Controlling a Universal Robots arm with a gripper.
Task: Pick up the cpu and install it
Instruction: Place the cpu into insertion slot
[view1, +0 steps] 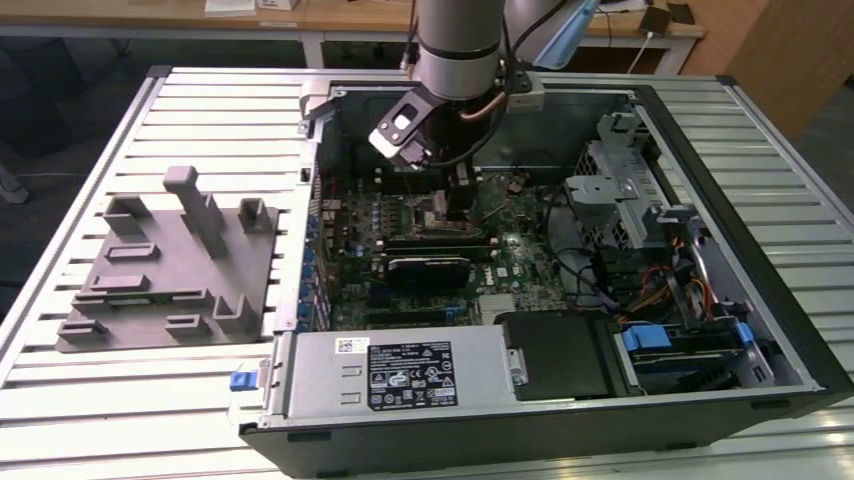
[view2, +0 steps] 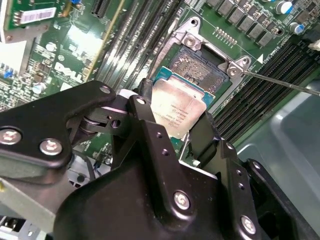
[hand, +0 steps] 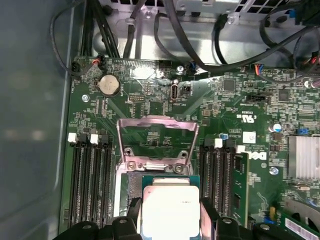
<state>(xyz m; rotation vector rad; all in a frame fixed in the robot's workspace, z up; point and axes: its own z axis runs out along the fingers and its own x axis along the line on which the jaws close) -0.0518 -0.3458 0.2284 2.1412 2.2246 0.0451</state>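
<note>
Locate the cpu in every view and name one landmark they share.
Exterior view: cannot be told apart beneath the arm.
Second wrist view: the cpu between the fingers, beside the socket frame.
First wrist view: cpu between the fingers, just short of that frame.
Shared landmark: the socket frame.

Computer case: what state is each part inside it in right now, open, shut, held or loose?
computer case, lying on its side, open.
socket, empty, pins bare.
socket cover, flipped up.
cpu, gripped above the socket, not seated.
gripper, shut on the cpu.
</note>
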